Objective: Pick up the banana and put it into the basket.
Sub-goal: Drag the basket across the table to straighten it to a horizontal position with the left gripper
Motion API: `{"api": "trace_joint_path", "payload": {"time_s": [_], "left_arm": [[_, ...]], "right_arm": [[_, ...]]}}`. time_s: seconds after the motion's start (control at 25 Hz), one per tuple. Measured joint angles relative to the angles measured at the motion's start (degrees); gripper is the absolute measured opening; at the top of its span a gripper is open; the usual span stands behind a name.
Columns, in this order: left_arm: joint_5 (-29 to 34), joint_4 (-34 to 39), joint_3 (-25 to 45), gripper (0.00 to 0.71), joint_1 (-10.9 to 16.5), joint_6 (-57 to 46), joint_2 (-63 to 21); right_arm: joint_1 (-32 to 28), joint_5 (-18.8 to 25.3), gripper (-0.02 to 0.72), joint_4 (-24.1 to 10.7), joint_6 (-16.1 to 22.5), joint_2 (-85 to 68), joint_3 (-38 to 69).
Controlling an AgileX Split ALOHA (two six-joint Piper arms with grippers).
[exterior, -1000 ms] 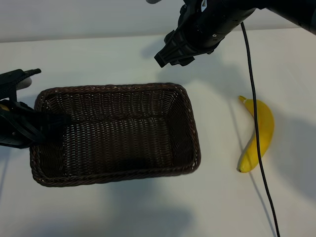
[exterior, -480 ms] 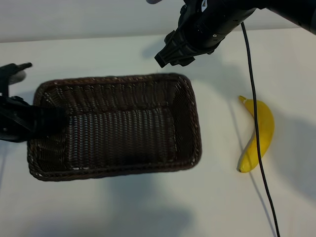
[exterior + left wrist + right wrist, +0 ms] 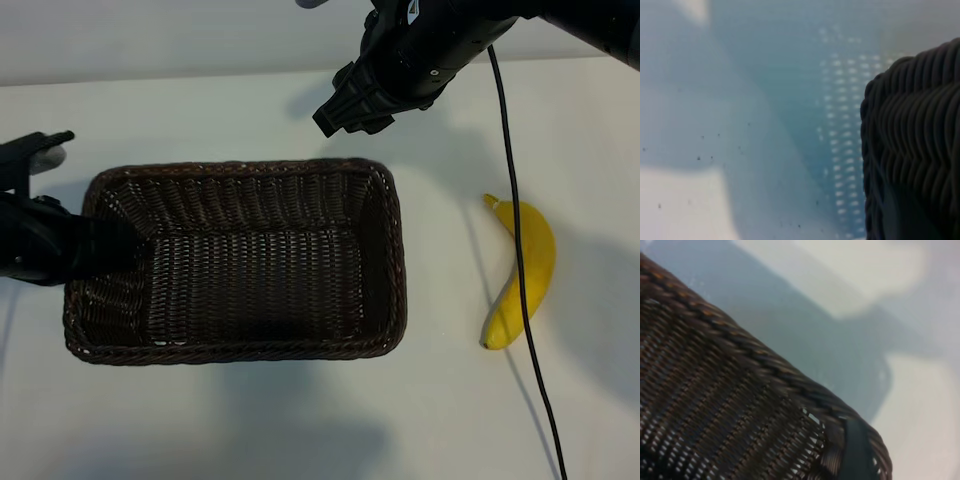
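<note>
banana lies on table right of basket, untouched.

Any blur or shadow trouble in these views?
Exterior view: sharp; the banana reads clearly, soft arm shadows fall on the table, no glare. Left wrist view: heavily defocused, the basket too close, its weave smeared. Right wrist view: rim braid fairly crisp, a broad shadow on the table behind.

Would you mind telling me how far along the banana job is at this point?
Nothing is finished: the banana lies on the table right of the empty basket. In hand, the left pincer grips the basket's left rim. The right pincer hangs open above the far rim. Picking and placing remain.
</note>
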Motion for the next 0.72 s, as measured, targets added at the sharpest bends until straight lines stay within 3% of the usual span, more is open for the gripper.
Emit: {"api": "trace_joint_path", "payload": {"time_s": [0.44,0.72], "left_arm": [[0.18,-3.01,-9.69,0.164,-0.13,2.55,9.54],[-0.64,-3.46,-11.31,0.164,-5.14,2.66,12.77]], "right_arm": [[0.0,0.0,0.509,0.0,0.0,0.0,0.0],[0.0,-0.1,0.509,0.0,0.0,0.0,0.0]]}}
